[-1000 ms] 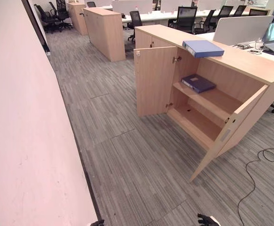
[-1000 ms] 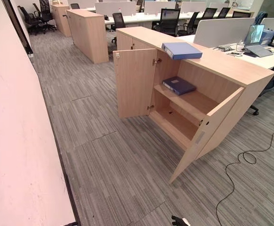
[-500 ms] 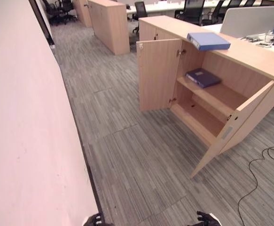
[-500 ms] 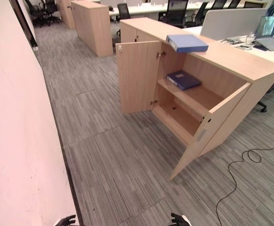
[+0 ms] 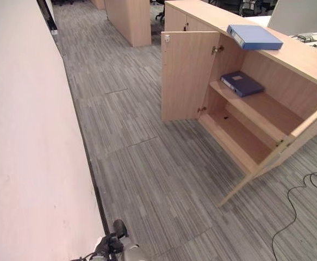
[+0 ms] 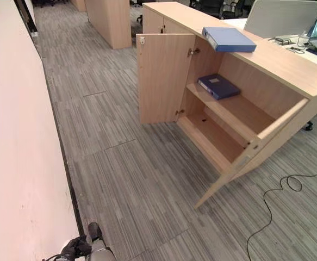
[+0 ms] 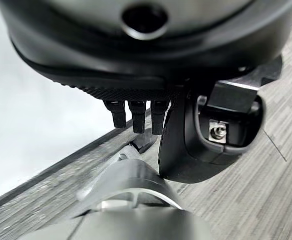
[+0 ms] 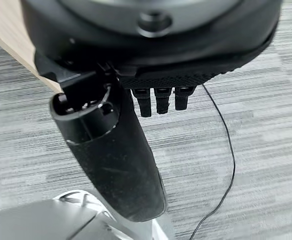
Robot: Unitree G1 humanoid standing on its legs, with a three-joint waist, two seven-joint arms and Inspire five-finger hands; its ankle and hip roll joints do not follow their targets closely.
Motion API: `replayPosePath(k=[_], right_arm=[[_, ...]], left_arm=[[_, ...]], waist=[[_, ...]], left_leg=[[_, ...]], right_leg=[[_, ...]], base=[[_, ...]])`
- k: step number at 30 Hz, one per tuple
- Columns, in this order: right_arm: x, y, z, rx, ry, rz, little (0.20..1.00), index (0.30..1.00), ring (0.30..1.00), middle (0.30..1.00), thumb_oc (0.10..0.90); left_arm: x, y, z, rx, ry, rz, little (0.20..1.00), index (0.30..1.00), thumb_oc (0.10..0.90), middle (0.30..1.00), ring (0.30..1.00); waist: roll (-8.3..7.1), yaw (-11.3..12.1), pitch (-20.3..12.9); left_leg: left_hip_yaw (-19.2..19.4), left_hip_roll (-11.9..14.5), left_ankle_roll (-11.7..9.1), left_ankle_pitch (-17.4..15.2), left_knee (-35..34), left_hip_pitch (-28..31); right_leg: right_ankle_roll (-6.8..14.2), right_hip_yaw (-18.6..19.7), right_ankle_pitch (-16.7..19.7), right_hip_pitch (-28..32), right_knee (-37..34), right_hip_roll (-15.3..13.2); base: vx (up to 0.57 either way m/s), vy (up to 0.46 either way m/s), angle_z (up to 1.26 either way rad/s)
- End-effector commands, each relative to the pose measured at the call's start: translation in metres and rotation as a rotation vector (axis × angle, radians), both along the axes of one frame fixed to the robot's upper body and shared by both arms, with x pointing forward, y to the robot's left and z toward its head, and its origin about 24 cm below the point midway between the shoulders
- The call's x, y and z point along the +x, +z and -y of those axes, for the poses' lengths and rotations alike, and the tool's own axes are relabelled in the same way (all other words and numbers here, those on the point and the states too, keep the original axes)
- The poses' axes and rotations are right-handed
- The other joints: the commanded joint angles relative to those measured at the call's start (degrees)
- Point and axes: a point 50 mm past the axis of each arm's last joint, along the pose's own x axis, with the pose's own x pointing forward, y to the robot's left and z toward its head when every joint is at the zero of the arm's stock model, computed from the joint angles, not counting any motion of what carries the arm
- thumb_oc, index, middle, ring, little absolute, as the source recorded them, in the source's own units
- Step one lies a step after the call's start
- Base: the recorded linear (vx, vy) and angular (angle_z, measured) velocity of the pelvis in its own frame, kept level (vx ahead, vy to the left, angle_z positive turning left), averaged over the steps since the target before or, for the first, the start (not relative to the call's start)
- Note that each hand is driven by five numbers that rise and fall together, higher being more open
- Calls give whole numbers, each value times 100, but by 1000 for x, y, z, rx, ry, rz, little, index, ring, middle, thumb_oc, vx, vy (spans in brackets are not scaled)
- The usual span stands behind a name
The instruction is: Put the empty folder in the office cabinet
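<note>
Left hand hangs low by the pale partition wall, fingers loosely straight, empty. Right hand likewise relaxed, holding nothing. The light-blue box folder lies on the open wooden cabinet; likely light, stiff; grip its spine.

no readable text, white label on dark blue folder too small to read
</note>
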Motion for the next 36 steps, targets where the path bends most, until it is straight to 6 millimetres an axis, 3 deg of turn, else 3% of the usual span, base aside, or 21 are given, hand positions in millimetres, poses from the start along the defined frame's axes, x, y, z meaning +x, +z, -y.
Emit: replayPosePath(k=[1,3,6,8,11,13,16,18,19,20,21,22,23,26,30,31,33,36], right_arm=[[37,5,-3,7,80,102,900,900,900,900,800],[44,5,-9,21,79,117,900,900,900,900,800],[50,4,-18,46,61,133,900,900,900,900,800],[56,4,-23,59,72,150,900,900,900,900,800],[69,7,-22,52,74,184,900,900,900,900,800],[80,11,-19,56,41,229,900,900,900,900,800],[91,17,-14,48,22,276,900,900,900,900,800],[98,19,-14,50,20,299,900,900,900,900,800],[100,20,-14,53,19,304,900,900,900,900,800],[100,20,-14,52,20,305,900,900,900,900,800],[103,21,-14,51,29,306,900,900,900,900,800],[103,21,-14,50,30,306,900,900,900,900,800],[102,21,-13,44,38,301,900,900,900,900,800],[96,20,-5,13,48,274,900,900,900,900,800],[84,19,6,-15,18,244,900,900,900,900,800],[84,19,6,-15,18,244,900,900,900,900,800],[78,18,10,-23,2,226,900,900,900,900,800],[71,17,12,-27,2,200,900,900,900,900,800]], left_arm=[[-34,-10,9,-17,-51,-104,900,900,800,900,900],[-32,-8,4,-2,-43,-98,900,900,800,900,900],[-26,-5,-2,13,-46,-79,900,900,800,900,900],[-20,-2,-6,23,-33,-54,900,900,800,900,900],[0,5,-9,27,-30,13,900,900,800,900,900],[11,10,-14,36,-26,56,900,900,800,900,900],[20,15,-18,44,-18,98,900,900,800,900,900],[26,18,-19,41,-8,121,900,900,800,900,900],[25,17,-19,37,-6,119,900,900,800,900,900],[25,17,-18,36,-6,120,900,900,800,900,900],[23,15,-17,32,-8,108,900,900,800,900,900],[23,15,-17,31,-8,108,900,900,800,900,900],[20,14,-16,31,-15,96,900,900,800,900,900],[13,10,-13,35,-54,54,900,900,800,900,900],[4,5,-9,39,-111,9,900,900,800,900,900],[4,5,-9,39,-112,9,900,900,800,900,900],[-2,4,-10,42,-139,-16,900,900,800,900,900],[-9,2,-10,43,-130,-33,900,900,800,900,900]], waist=[[99,226,42],[-26,312,-55],[-170,451,-174],[-294,471,-285],[-412,506,-314],[-533,442,-300],[-464,321,-205],[-332,183,-42],[-193,40,86],[-190,35,107],[-58,-33,199],[-48,-36,216],[24,-43,268],[87,-105,344],[129,-283,391],[137,-286,397],[198,-356,407],[223,-275,411]], left_leg=[[-304,539,-1,-387,584,-517],[-355,407,-25,-360,792,-627],[-233,198,152,-357,1278,-903],[-30,-22,286,-507,1269,-890],[234,-382,584,-842,1220,-843],[376,-785,776,-1226,1185,-717],[569,-1236,1067,-1631,1031,-316],[634,-1443,1161,-1806,853,21],[675,-1570,1138,-1942,781,357],[674,-1572,1135,-1942,776,378],[797,-1623,1094,-2030,708,695],[794,-1607,1083,-2021,702,713],[854,-1615,1063,-2027,651,878],[990,-1678,978,-2092,541,1185],[1071,-1722,825,-2270,562,1461],[1067,-1713,824,-2272,565,1466],[1134,-1634,756,-2471,763,1621],[1294,-1614,782,-2696,1164,1662]], right_leg=[[-180,294,-1902,357,531,-87],[-124,379,-1956,379,639,-175],[58,285,-1774,187,935,-423],[222,97,-1589,-72,1360,-770],[513,-144,-930,-512,2121,-1195],[762,-267,-476,-793,2959,-1599],[915,-686,401,-1214,4071,-2062],[941,-615,337,-1725,4665,-2020],[870,-777,-125,-2100,4558,-1857],[865,-781,-137,-2080,4561,-1857],[726,-1186,-601,-2316,4132,-1816],[706,-1199,-613,-2287,4110,-1791],[512,-1421,-704,-2416,3722,-1819],[311,-1861,-384,-2686,2661,-2011],[430,-2093,216,-2852,1173,-2248],[430,-2104,235,-2831,1140,-2229],[534,-2143,498,-2843,705,-2642],[429,-2667,553,-2638,688,-2985]], base=[[383,225,-88],[412,220,-70],[376,267,-22],[365,348,-14],[294,324,-12],[311,350,-9],[264,367,34],[306,380,6],[256,268,24],[357,240,26],[176,74,9],[246,93,-27],[138,5,-30],[209,-31,-1],[223,-108,1],[274,-155,13],[315,-159,13],[219,-109,-22]])
